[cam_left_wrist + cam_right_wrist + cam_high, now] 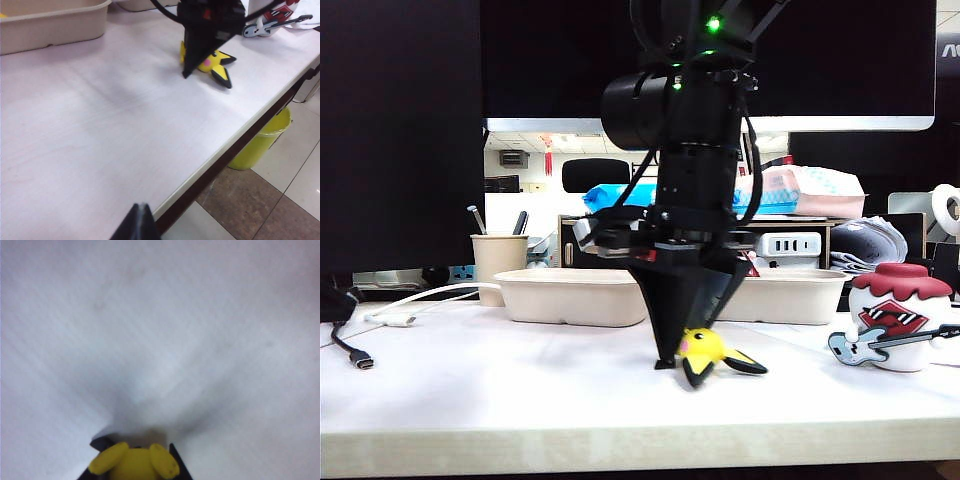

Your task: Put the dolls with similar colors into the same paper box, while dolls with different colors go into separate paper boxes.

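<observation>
Right claw point(692, 352) points down at the white worktop point(520, 380), fingers on both sides of the small yellow black-eared doll point(710, 352); firm pinch cannot be confirmed. Left claw point(137, 222): only a dark tip visible above the worktop edge, closed and empty.

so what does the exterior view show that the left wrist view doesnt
Only the exterior view: the pen cup and the white cable.

Only the left wrist view: the yellow bin on the floor beyond the table edge, and the left gripper at the near table edge, apart from everything.

Both: the right gripper down around the yellow black-eared doll, and the white guitar doll.
</observation>
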Controlling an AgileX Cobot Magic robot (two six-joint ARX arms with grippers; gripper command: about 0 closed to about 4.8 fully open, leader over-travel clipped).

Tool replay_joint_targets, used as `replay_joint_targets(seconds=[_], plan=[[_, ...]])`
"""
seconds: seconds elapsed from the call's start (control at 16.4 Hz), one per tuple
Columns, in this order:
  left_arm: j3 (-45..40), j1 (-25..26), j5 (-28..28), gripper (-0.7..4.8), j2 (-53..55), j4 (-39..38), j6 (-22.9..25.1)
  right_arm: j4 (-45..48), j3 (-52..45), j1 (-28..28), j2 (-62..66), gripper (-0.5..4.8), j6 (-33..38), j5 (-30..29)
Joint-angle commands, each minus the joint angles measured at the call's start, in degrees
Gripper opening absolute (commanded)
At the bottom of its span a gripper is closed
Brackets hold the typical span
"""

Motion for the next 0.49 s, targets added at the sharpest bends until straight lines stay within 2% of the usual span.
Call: replay_joint_targets(seconds=[0.06,0.3,0.49], plan=[[0.04,1.64,0.13,-0.05,-0.81,0.55,0.22,2.56,0.39,0.02,-1.22,1.16,0.72,-0.13],[0.04,7.43,0.15,-0.05,-4.72,0.55,0.2,4.85,2.86,-0.24,-2.29,1.16,1.77,-0.35],[0.04,14.14,0.13,-0.05,-9.92,0.59,0.2,10.93,8.94,-0.26,-2.21,1.16,1.77,-0.35]])
